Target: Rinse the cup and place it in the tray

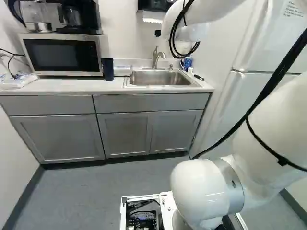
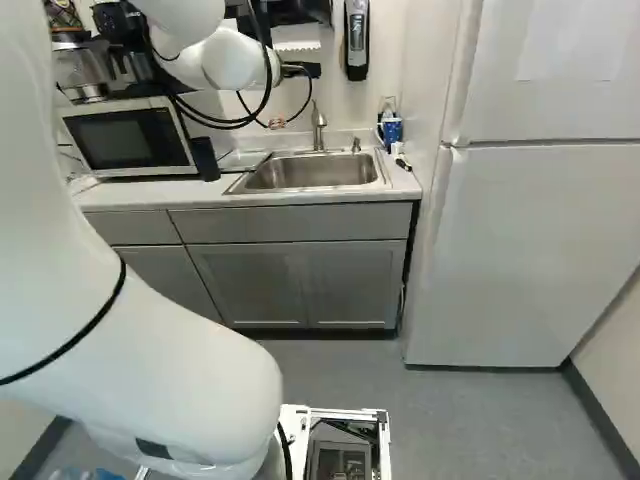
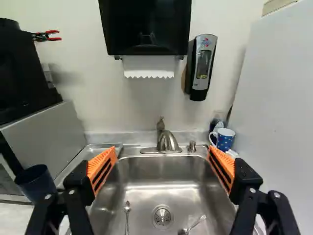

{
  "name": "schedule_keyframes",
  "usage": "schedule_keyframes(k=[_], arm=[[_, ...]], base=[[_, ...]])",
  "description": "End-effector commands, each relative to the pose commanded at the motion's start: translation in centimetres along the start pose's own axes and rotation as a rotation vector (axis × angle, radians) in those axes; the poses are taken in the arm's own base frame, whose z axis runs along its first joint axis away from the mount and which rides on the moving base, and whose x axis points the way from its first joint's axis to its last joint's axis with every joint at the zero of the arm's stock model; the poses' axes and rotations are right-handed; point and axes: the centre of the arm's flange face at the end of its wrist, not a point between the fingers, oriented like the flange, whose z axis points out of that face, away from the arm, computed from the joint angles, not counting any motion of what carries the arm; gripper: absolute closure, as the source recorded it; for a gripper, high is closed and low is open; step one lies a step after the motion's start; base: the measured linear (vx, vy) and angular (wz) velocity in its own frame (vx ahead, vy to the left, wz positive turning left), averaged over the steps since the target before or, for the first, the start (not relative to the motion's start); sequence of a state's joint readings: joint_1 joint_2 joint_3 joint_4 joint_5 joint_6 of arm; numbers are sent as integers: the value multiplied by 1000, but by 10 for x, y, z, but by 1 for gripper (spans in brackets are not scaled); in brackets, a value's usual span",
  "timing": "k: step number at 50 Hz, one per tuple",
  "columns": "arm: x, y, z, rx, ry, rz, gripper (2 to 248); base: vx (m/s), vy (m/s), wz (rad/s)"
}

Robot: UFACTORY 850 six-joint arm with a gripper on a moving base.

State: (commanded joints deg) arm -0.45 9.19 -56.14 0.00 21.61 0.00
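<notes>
Black two-finger gripper (image 3: 163,149) with ribbed orange pads: fingers spread wide, nothing held. It is aimed over the brushed stainless sink (image 3: 161,169), set into the right part of the pale, hard-topped counter (image 1: 72,85). Two shiny metal spoons (image 3: 127,215) lie on the basin floor, one on each side of the round drain (image 3: 162,217). Curved metal faucet (image 3: 167,142) stands at the sink's back edge; no water stream visible.

Cup isn't singled out. Likely pick: smooth dark blue tumbler (image 3: 36,183), straight-walled, upright on the counter between microwave (image 1: 62,55) and sink, near the shallow, thin-rimmed metal tray (image 3: 87,155) just left of the basin. Other candidate: glossy blue mug with white spots and a white loop handle (image 3: 225,140), at the counter's back right corner, close to the white fridge (image 2: 540,250).

Step in hand judged as pre-grasp; neither cup is gripped. For the tumbler, a shift toward the counter's left is needed, then closing around its wall. Rinse under the faucet and placing in the tray would follow. Smooth wall may slip when wet; firm, square pad contact advised.
</notes>
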Motion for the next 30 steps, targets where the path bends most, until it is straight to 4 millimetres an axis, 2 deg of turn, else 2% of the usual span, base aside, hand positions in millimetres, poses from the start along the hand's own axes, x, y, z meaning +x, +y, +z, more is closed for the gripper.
schedule_keyframes(k=[30], arm=[[0,0,0,0,0,0,3]], base=[[94,-37,295]])
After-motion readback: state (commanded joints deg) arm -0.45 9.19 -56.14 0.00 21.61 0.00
